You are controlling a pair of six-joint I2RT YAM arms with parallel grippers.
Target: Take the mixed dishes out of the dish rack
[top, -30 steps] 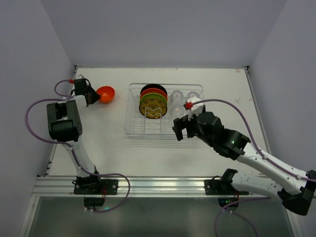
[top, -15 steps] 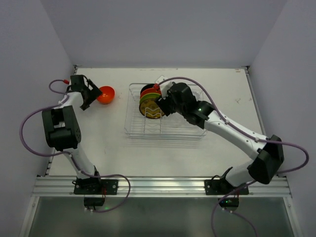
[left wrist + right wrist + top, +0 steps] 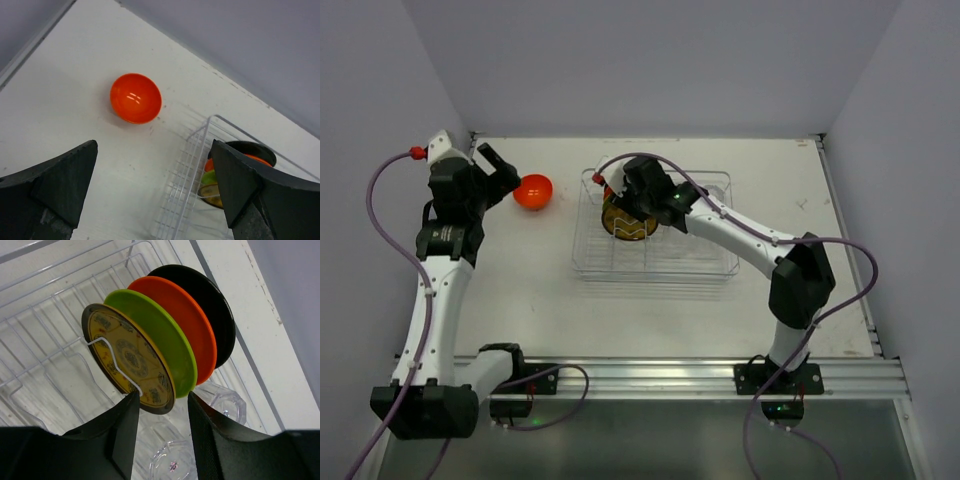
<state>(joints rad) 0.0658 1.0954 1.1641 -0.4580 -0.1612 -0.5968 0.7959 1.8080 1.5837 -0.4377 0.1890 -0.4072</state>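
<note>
The orange bowl (image 3: 533,191) (image 3: 136,98) rests on the table, left of the dish rack (image 3: 585,262) (image 3: 196,165). My left gripper (image 3: 498,170) (image 3: 154,146) hovers open above and left of the bowl, holding nothing. Four plates stand on edge in the rack: black (image 3: 217,305), red-orange (image 3: 187,322), lime green (image 3: 157,337) and yellow-brown (image 3: 125,355). My right gripper (image 3: 625,205) (image 3: 160,407) is at their edge. Its jaws stand apart on either side of the yellow-brown plate's rim, with a gap showing. Clear tumblers (image 3: 227,402) lie below the plates.
A white wire divider (image 3: 112,362) crosses the face of the yellow-brown plate. The grey back wall runs close behind the rack and bowl. The right arm stretches across the rack's right half, above the tumblers.
My left gripper opened, let go of the orange bowl and pulled back from it. The right arm swung from the rack's front to the plates, its jaws narrowing around the yellow-brown plate's rim.
</note>
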